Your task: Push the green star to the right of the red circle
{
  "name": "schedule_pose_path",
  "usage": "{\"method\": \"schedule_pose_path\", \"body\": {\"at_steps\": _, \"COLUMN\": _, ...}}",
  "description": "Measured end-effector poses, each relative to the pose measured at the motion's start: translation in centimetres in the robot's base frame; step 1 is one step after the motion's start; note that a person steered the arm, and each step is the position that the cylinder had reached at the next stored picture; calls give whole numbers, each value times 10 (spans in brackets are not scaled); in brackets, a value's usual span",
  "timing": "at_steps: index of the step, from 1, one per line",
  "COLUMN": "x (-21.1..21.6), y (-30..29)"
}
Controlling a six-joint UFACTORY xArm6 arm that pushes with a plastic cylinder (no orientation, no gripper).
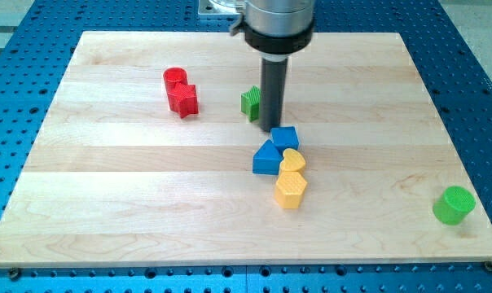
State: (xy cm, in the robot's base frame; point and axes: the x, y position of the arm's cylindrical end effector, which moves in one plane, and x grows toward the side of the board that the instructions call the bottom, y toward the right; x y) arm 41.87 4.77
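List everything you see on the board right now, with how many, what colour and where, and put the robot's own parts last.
Red cylinder block: one, red, upper left.
Red star block: one, red, touching the cylinder below it.
Green star block: one, green, centre top, partly behind the rod.
Blue blocks: two, blue, centre.
Yellow heart block: one, yellow, centre.
Yellow hexagon block: one, yellow, below the heart.
Green cylinder block: one, green, lower right.
Wooden board: one, pale wood.
My tip: dark rod end, right of the green star.

Arm: one, entered from the desk's top edge, near its middle. Wrist housing: broad, cylindrical, silver above a black collar, held over the desk's top edge. Rod: straight, dark, held vertical beneath the collar. My tip (pixel 270 129): set down on the desk, slightly above centre, well clear of all four corners.
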Motion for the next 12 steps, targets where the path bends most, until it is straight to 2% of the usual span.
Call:
{"method": "schedule_pose_path", "body": {"at_steps": 2, "x": -6, "y": -33}}
{"method": "schedule_pose_path", "body": {"at_steps": 4, "x": -21, "y": -19}}
{"method": "schedule_pose_path", "body": {"at_steps": 6, "x": -30, "y": -89}}
{"method": "schedule_pose_path", "body": {"at_steps": 7, "x": -21, "y": -34}}
{"method": "schedule_pose_path", "body": {"at_steps": 8, "x": -28, "y": -5}}
{"method": "schedule_pose_path", "body": {"at_steps": 9, "x": -48, "y": -35}}
{"method": "schedule_pose_path", "body": {"at_steps": 10, "x": -52, "y": -73}}
{"method": "schedule_pose_path", "body": {"at_steps": 11, "x": -52, "y": -84}}
{"method": "schedule_pose_path", "body": {"at_steps": 12, "x": -52, "y": -29}}
